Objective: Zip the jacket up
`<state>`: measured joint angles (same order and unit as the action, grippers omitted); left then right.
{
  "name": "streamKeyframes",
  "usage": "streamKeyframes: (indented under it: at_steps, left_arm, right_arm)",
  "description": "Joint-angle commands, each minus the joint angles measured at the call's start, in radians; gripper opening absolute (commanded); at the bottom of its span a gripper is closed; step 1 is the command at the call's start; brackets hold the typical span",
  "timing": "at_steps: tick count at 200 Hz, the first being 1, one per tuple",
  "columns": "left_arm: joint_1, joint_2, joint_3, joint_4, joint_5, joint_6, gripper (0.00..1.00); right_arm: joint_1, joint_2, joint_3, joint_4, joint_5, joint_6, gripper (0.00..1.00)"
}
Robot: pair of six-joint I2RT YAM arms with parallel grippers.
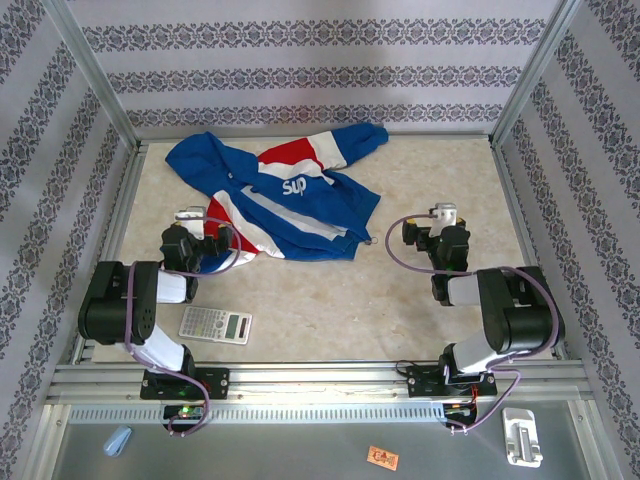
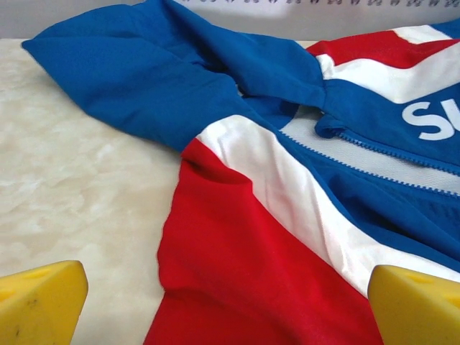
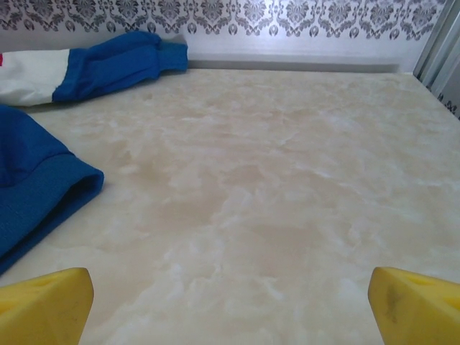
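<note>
The jacket [image 1: 285,195] lies spread and rumpled across the back middle of the table, blue with red and white panels and white "sup" lettering, its front open. Its zipper teeth [image 2: 374,147] run along the blue edge beside the grey lining. My left gripper [image 1: 193,217] sits at the jacket's near left edge, open, its yellow fingertips [image 2: 42,298] wide apart over a red panel [image 2: 244,280]. My right gripper [image 1: 443,215] stands open over bare table, right of the jacket's hem [image 3: 39,190]. A blue sleeve cuff [image 3: 126,61] lies by the back wall.
A calculator [image 1: 215,324] lies on the near left of the table, just in front of the left arm. The marble-pattern table [image 1: 430,300] is bounded by patterned walls and metal posts. Small loose items lie on the ledge below the arm bases.
</note>
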<state>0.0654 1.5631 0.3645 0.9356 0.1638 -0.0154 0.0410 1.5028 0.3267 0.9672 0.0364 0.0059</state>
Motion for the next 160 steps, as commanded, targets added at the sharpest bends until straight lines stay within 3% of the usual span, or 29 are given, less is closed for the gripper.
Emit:
streamKeyframes:
  at_steps: [1, 23, 53, 89, 109, 130, 160]
  left_arm:
    - [-0.007, -0.111, 0.022, -0.109, -0.049, -0.024, 1.00]
    - [-0.006, -0.217, 0.067, -0.271, -0.008, -0.027, 1.00]
    - [-0.009, -0.265, 0.187, -0.554, 0.064, -0.110, 0.87]
    - [-0.011, -0.256, 0.270, -0.751, 0.119, -0.268, 0.75]
    - [-0.013, -0.230, 0.312, -0.896, 0.121, -0.324, 0.73]
    - [-0.018, -0.200, 0.344, -1.004, 0.155, -0.338, 0.70]
    - [-0.032, -0.204, 0.329, -1.056, 0.114, -0.436, 0.69]
  right_arm:
    - [0.036, -0.081, 0.010, -0.048, 0.002, -0.051, 0.98]
    - [0.104, -0.143, 0.066, -0.201, -0.011, -0.129, 0.96]
    - [0.186, -0.127, 0.281, -0.577, 0.054, -0.133, 0.94]
    - [0.292, -0.006, 0.462, -0.694, 0.047, -0.157, 0.92]
    - [0.304, 0.113, 0.641, -0.805, -0.095, -0.108, 0.89]
    - [0.315, 0.294, 0.928, -1.070, -0.192, -0.035, 0.76]
    - [0.363, 0.505, 1.179, -1.248, -0.114, 0.030, 0.49]
